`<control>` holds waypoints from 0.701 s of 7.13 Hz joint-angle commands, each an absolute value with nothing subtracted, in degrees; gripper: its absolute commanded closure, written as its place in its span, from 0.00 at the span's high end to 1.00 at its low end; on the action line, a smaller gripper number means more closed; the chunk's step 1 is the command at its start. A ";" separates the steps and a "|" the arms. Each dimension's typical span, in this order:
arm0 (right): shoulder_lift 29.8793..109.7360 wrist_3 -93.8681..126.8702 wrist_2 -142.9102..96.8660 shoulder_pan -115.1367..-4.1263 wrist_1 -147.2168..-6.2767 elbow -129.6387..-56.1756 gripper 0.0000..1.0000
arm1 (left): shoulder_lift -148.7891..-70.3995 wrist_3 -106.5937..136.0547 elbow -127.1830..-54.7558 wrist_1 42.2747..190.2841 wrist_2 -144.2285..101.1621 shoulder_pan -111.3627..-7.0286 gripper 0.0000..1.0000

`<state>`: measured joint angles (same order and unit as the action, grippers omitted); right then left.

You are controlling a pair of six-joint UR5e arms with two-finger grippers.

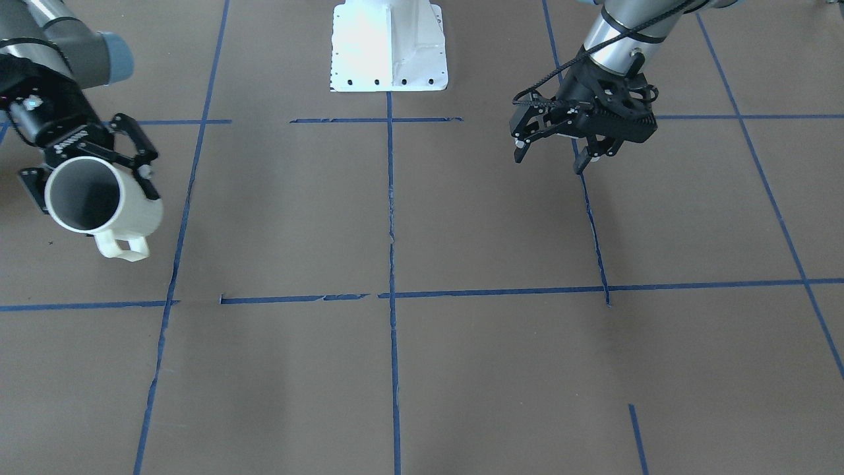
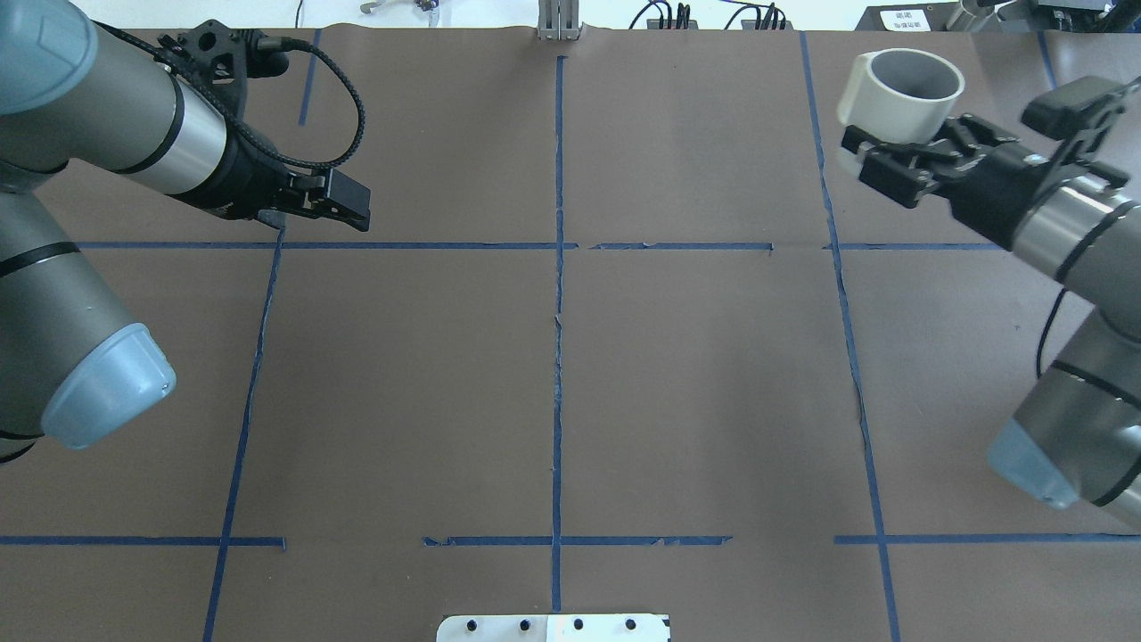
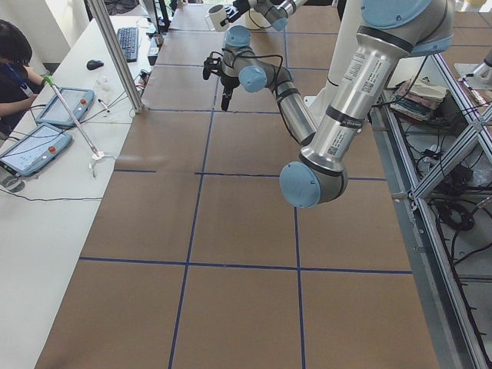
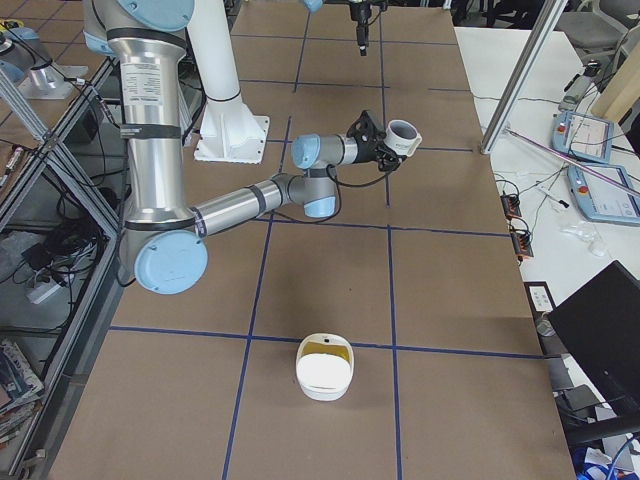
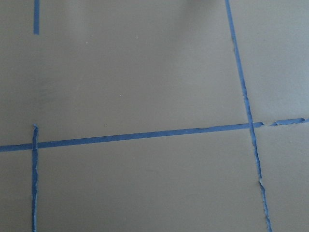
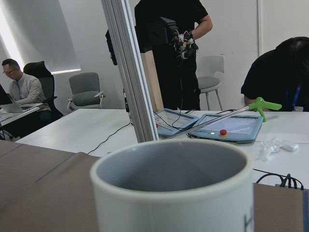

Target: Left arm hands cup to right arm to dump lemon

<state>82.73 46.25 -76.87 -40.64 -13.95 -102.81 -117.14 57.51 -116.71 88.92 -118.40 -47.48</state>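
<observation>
My right gripper is shut on the white cup and holds it above the table's right side. The cup is tilted, its mouth toward the far edge and its loop handle hanging down. The cup also shows in the overhead view and the exterior right view. Its grey inside looks empty. My left gripper is open and empty above the table's left side, far from the cup. A small yellowish thing lies in a white bowl.
The white bowl stands on the table's end on my right, seen only in the exterior right view. The white robot base stands at the near middle edge. Blue tape lines grid the brown table. Operators and tablets are at the white side table.
</observation>
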 commanded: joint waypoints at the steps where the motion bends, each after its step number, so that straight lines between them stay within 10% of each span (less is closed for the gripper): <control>1: 72.46 42.22 -62.30 -29.41 -18.28 -98.29 0.04 | -121.43 59.59 -116.72 79.60 -119.71 -47.29 1.00; 5: 56.70 28.51 -49.75 -24.00 -19.24 -79.37 0.08 | -128.74 71.78 -113.14 76.11 -119.62 -47.29 0.91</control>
